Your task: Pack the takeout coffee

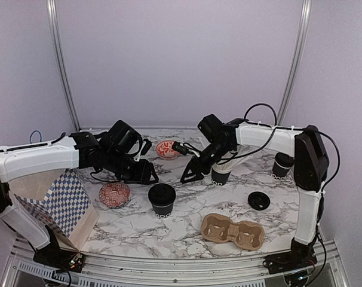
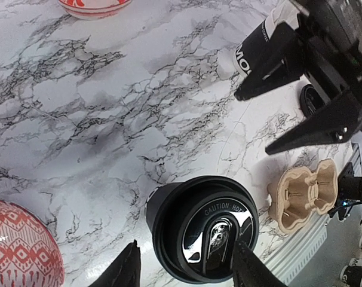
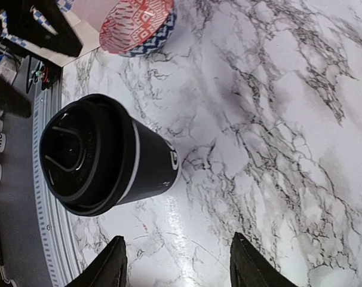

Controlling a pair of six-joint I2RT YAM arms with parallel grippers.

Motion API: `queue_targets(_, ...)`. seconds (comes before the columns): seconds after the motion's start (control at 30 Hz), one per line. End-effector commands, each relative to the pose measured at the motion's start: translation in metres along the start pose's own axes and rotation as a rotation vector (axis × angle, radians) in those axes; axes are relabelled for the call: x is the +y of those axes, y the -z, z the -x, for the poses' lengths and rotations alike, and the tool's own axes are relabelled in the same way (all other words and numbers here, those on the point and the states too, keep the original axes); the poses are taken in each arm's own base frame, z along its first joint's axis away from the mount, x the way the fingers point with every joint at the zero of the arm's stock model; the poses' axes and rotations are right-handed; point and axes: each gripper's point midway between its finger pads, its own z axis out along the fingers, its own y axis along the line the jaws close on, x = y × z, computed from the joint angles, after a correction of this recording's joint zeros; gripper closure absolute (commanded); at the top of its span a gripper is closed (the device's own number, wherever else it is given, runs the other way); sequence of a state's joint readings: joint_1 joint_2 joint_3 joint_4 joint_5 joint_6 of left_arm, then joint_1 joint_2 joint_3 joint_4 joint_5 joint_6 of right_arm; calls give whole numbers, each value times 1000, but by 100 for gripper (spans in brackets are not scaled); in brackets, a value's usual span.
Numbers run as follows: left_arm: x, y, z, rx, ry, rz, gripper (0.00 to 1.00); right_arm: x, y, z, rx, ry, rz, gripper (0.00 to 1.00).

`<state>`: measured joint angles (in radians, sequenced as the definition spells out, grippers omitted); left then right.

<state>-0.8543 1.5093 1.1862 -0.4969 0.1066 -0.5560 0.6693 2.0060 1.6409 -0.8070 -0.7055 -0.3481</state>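
1. Marble table [image 1: 133, 234].
2. left gripper [image 2: 186, 251]: jaws apart, above and beside the cup, nothing gripped.
3. right gripper [image 3: 178, 239]: jaws apart, empty, close alongside.
4. takeout coffee cup [image 1: 162, 200]: upright, mid-table, toward the near edge.

Hazards: the arms colliding; an off-centre squeeze tipping the cup or popping its lid [image 2: 214, 230].

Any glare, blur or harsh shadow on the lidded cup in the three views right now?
Top external: even, soft light, only a faint shadow by the lidded cup, picture slightly soft. Left wrist: bright glare on the lid, its lettering legible. Right wrist: cup sharp, white reflection streak on the table beside it.
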Motion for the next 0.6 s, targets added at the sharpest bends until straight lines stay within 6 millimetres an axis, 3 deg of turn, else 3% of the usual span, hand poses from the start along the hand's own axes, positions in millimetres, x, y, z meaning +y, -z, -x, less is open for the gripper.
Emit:
queue_targets(0.0,21,-1,5,-17,59,46,53,47,2,3,2,110,81,43)
queue_targets(0.13,24,-8,3,11,61,41,62,63,-4,-3,20,115,114,42)
queue_targets(0.27,27,-14,-2,39,61,35,64,70,-11,-7,35,103,133,40)
queue_targets(0.57,31,-25,-11,77,50,31,66,59,-26,-6,65,56,119,40)
